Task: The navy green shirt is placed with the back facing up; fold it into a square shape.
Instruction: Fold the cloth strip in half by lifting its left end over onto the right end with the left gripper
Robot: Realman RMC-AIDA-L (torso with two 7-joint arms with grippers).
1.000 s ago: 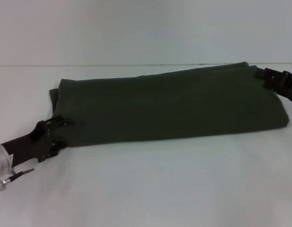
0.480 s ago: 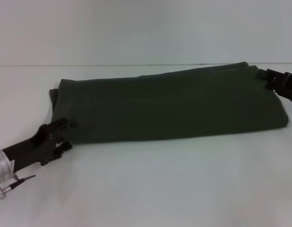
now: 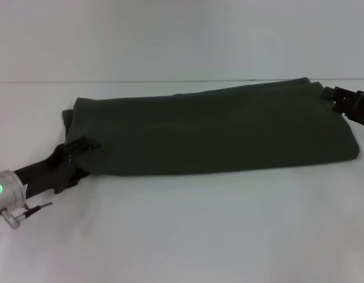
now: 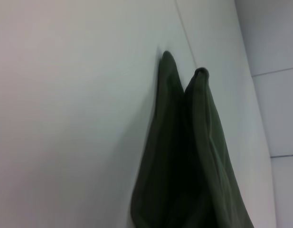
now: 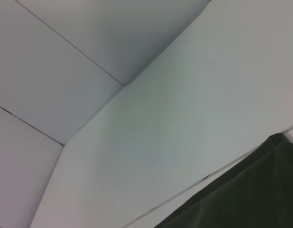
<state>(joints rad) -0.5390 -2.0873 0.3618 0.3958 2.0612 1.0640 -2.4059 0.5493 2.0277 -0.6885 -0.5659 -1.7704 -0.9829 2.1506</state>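
My shirt (image 3: 211, 132) lies folded into a long dark green band across the white table (image 3: 187, 230), running from near my left side up and away toward my right, with its plain side showing. My left claw (image 3: 81, 148) sits at the near left corner of the band, its black fingers touching the cloth edge; I cannot tell whether they grip the fabric or merely rest against it. My left arm reaches in low from the lower left, and a small green light glows on its silver wrist ring (image 3: 0, 190). My right claw (image 3: 341, 97) is at the far right corner of the band, held well above the cloth, and I cannot tell how far its fingers are spread either. From my left wrist I see the shirt (image 4: 193, 166) as two folded layers rising to rounded tips over the table. From my right wrist I see only one dark corner of the shirt (image 5: 241, 199) lying against the pale table surface.
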